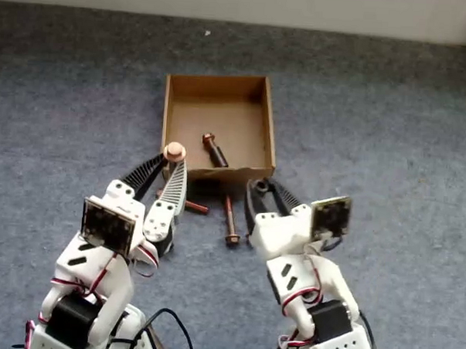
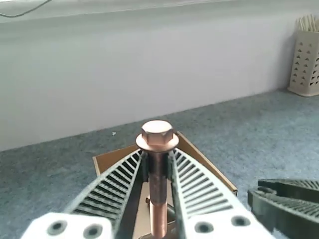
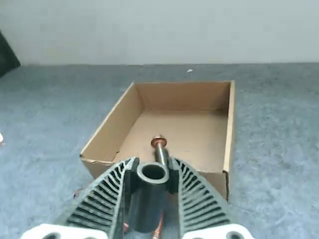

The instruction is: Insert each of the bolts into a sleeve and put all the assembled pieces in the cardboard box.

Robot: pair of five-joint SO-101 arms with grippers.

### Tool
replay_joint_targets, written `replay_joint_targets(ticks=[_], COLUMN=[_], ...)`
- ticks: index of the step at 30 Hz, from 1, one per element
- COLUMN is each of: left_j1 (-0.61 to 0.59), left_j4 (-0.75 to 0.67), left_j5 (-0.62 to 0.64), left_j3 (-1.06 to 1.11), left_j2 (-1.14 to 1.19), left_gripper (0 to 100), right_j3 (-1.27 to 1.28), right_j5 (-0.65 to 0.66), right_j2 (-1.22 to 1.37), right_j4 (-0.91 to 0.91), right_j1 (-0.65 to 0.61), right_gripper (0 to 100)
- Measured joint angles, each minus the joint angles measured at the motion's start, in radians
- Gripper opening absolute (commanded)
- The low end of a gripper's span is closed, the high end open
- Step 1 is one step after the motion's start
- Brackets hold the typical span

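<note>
Grey carpeted desk [image 1: 390, 112]; a pale plain wall [image 2: 149, 59] rises behind it. A beige perforated holder [image 2: 305, 59] with thin sticks stands on the desk at the foot of the wall.

Cardboard box [image 1: 271, 122]: open at the top, near the middle of the desk, beyond both arms. One assembled piece [image 1: 215, 150], a bolt in a dark sleeve, lies on the box floor near the front wall.

Left pincer [image 1: 170, 162]: closed on a copper-coloured bolt [image 2: 157, 133], held upright with its head above the fingertips, at the box's near left corner.

Right pincer [image 1: 265, 184]: closed on a black sleeve [image 3: 148, 199] with its open bore pointing upward, just outside the box's near wall.

Loose items: one long bolt [image 1: 229, 219] lies on the desk between the two arms. A second bolt [image 1: 194, 207] lies beside it and is partly covered by a left pincer finger.
</note>
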Motion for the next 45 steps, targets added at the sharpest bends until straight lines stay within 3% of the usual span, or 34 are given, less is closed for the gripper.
replay_joint_targets(ticks=[11,17,24,45], left_j1=[0.005,0.091,0.109,0.164], left_j4=[0.000,0.000,0.000,0.029], left_j5=[0.135,0.141,0.144,0.149], left_j3=[-0.012,-0.012,-0.012,-0.071], left_j2=[-0.009,-0.009,-0.009,-0.009], left_gripper=[1,1,1,1], right_j3=[0.025,0.028,0.028,0.028], right_j5=[0.130,0.229,0.299,0.305], right_j2=[-0.002,-0.002,-0.002,-0.002], right_j4=[0.000,-0.063,-0.198,-0.203], right_j1=[-0.212,-0.305,-0.321,-0.338], right_gripper=[0.6,0.6,0.6,0.6])
